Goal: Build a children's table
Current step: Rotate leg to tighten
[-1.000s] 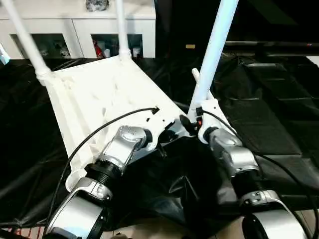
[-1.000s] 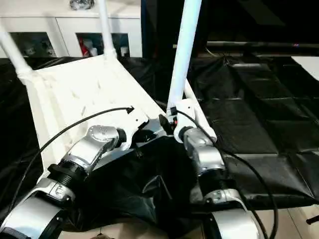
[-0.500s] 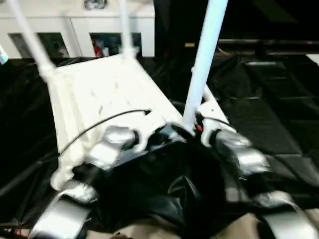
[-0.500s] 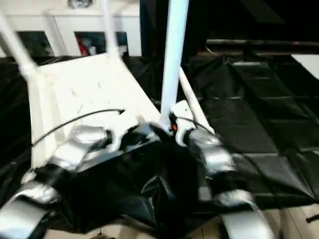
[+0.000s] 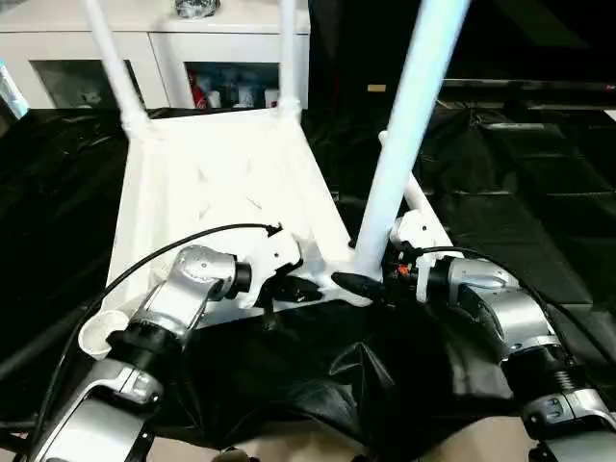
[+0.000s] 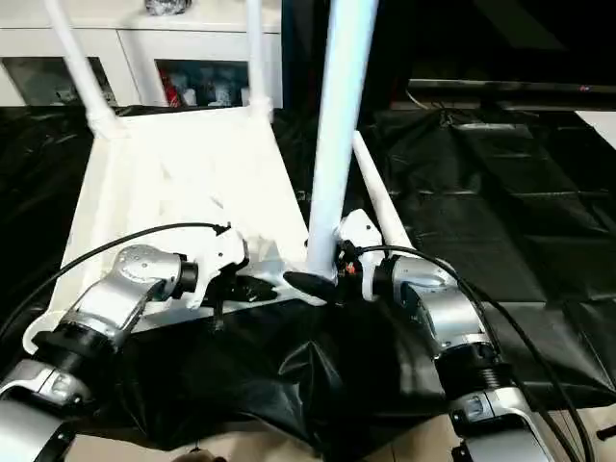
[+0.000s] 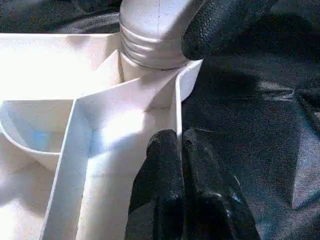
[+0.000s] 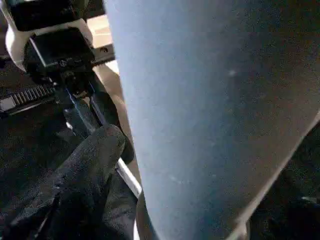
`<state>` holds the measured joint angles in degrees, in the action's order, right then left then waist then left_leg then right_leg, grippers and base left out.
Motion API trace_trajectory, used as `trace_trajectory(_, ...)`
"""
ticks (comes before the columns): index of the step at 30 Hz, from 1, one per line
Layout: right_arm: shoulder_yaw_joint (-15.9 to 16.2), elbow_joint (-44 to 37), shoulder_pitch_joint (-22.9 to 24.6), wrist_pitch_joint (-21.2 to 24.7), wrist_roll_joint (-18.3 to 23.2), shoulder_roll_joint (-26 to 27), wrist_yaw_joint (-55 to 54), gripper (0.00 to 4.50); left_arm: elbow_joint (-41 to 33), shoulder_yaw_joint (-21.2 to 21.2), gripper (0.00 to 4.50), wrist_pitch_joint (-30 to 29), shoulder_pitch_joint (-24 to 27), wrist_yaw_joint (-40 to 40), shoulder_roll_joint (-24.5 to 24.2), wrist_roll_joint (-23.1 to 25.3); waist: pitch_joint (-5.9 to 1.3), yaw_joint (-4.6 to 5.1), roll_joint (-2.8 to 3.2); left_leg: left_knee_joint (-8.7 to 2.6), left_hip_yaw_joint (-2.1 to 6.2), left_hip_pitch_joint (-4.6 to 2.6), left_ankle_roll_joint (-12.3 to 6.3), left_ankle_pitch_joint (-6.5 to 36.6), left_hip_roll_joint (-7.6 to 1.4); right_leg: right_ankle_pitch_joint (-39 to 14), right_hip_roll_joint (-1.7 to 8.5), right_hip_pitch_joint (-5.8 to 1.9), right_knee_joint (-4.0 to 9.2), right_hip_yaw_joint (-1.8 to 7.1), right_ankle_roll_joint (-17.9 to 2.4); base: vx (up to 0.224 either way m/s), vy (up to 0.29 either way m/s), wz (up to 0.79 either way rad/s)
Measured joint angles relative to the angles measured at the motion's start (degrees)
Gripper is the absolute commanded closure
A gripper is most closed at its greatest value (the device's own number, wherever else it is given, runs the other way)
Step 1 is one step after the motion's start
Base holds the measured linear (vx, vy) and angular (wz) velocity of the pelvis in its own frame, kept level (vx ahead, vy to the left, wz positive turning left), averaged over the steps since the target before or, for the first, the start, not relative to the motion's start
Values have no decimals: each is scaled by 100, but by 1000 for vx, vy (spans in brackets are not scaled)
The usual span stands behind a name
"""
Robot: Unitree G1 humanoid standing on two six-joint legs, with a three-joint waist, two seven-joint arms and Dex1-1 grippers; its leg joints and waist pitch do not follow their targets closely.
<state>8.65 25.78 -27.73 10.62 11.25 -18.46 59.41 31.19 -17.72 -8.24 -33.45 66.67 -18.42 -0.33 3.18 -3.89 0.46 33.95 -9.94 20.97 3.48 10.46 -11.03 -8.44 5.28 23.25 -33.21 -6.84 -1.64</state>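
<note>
Sheet [image 5: 318, 385] of black plastic lies closest to the robot, and the upside-down tabletop [image 5: 212, 183] rests on it, with its long side running away from the robot. At the tabletop's near edge sits the left gripper [image 5: 294, 289]. Its two fingers [image 7: 167, 190] are closed on the thin white rim, which runs between them, close to the near right corner. Just beside it, on the right, is the right gripper [image 5: 371, 279]. It is right at the foot of the near right leg [image 5: 404, 135], touching it low down, but I cannot tell whether it is squeezing the leg or is loose. This leg stands in the corner hole and goes up and a little to the right, so it looks a bit tilted, not quite straight up. I think the next move turns on this: the leg has to go straight down into its hole, and the right arm is the one that can do it, because the leg's foot is right at that gripper. Over on the near left corner the empty socket [image 5: 96, 335] has no leg yet. A little farther, behind the right gripper, a loose leg [image 6: 377, 207] lies flat on the sheet, pointing away from the robot. That one is nearer to the right arm too. Farthest off, two far legs [image 5: 111, 58] stand up in the far corners, in front of a white cabinet [image 5: 168, 58].
</note>
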Motion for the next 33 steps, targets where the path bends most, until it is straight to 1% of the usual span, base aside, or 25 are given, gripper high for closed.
trace_trajectory(3,-28,0,2,43,1,58,-78,125,0,4,450,-28,0,-29,15,0,0,-3,0,0,0,-1,0,0,0,0,0,0,0,0,0,0,0,0)
trace_trajectory(4,-39,0,6,65,11,97,-141,151,1,4,450,-42,0,-82,30,1,0,0,0,0,0,-1,0,0,0,0,0,-1,0,1,1,0,0,0)
trace_trajectory(5,-54,0,6,108,16,140,-206,157,3,7,450,-59,0,-121,45,2,0,5,0,0,0,-2,0,0,0,-1,0,-1,-1,1,2,0,0,0)
trace_trajectory(9,-143,14,6,185,-29,279,-614,169,18,47,450,-164,-7,-283,121,11,0,31,0,2,0,-11,0,-1,0,-3,0,-9,-1,2,5,0,0,0)
trace_trajectory(10,-164,32,4,181,-73,360,-839,193,43,63,450,-201,-22,-372,157,17,-1,46,2,2,-1,-12,1,-1,1,-3,0,-10,-1,3,5,0,0,0)
trace_trajectory(11,-214,153,-33,172,-140,491,-1161,199,87,90,450,-221,-36,-498,199,42,-2,59,1,2,-2,-12,1,-1,1,-3,0,-17,-1,4,6,0,0,0)
trace_trajectory(12,-292,273,-77,138,-228,638,-1526,201,164,115,450,-253,-78,-666,270,105,-3,87,1,2,-3,-14,1,-1,1,-3,0,-20,-3,5,7,0,0,0)
trace_trajectory(13,-356,400,-179,106,-326,774,-1952,213,252,145,450,-286,-142,-917,372,181,-3,130,1,2,-4,-17,3,-2,2,-3,0,-20,-3,5,7,0,0,0)
trace_trajectory(14,-405,499,-249,106,-390,858,-2246,213,341,158,450,-328,-209,-1111,466,215,-5,151,-5,3,-4,-22,4,-3,2,-3,0,-22,-2,5,7,0,0,0)
trace_trajectory(15,-540,692,-363,106,-419,1021,-2633,224,467,183,450,-427,-296,-1381,609,249,-9,171,-10,4,-3,-44,4,-3,2,-3,0,-24,-3,5,7,0,0,0)
trace_trajectory(17,-731,1003,-601,114,-470,1241,-3343,233,667,221,450,-604,-467,-1875,879,298,-9,204,-11,7,-3,-44,4,-3,4,-3,0,-26,0,6,7,0,0,0)
trace_trajectory(19,-840,1217,-775,111,-498,1366,-3838,233,777,238,450,-728,-571,-2233,1070,313,-13,217,-17,8,-3,-43,4,-2,4,-3,0,-27,2,6,7,0,0,0)
trace_trajectory(21,-888,1323,-870,109,-505,1434,-4088,233,812,278,450,-804,-616,-2385,1158,315,-13,219,-18,4,-3,-40,3,0,3,-3,0,-24,3,6,7,0,0,0)
trace_trajectory(25,-991,1672,-1093,-98,-651,1560,-4425,233,898,352,450,-882,-703,-2685,1315,368,-13,214,-19,-10,-4,-26,2,0,2,-4,-1,-11,2,3,8,0,0,0)
trace_trajectory(26,-1010,1727,-1105,-169,-654,1560,-4397,186,894,352,450,-882,-704,-2700,1328,396,-13,212,-19,-12,-4,-8,1,0,2,-4,-1,-11,2,3,7,0,0,0)
trace_trajectory(27,-1032,1745,-1104,-205,-651,1560,-4367,175,889,352,450,-882,-704,-2700,1329,400,-13,212,-20,-12,-4,-3,0,1,2,-4,-1,-11,3,2,7,0,0,0)
trace_trajectory(29,-1062,1732,-1101,-213,-539,1572,-4191,169,884,352,450,-885,-704,-2774,1327,424,-12,223,-27,-11,-6,-1,-2,1,1,-4,-1,-10,3,3,7,0,0,0)
trace_trajectory(31,-1054,1686,-1053,-236,-510,1569,-4152,140,882,353,450,-908,-704,-2872,1326,436,-11,229,-34,-10,-7,-2,-1,1,1,-4,-1,-10,2,3,8,0,0,0)
trace_trajectory(33,-1004,1532,-917,-269,-541,1560,-4144,140,854,384,450,-983,-706,-2999,1348,444,-5,231,-50,-10,-7,-3,-1,1,0,-3,-1,-9,2,3,8,0,0,0)
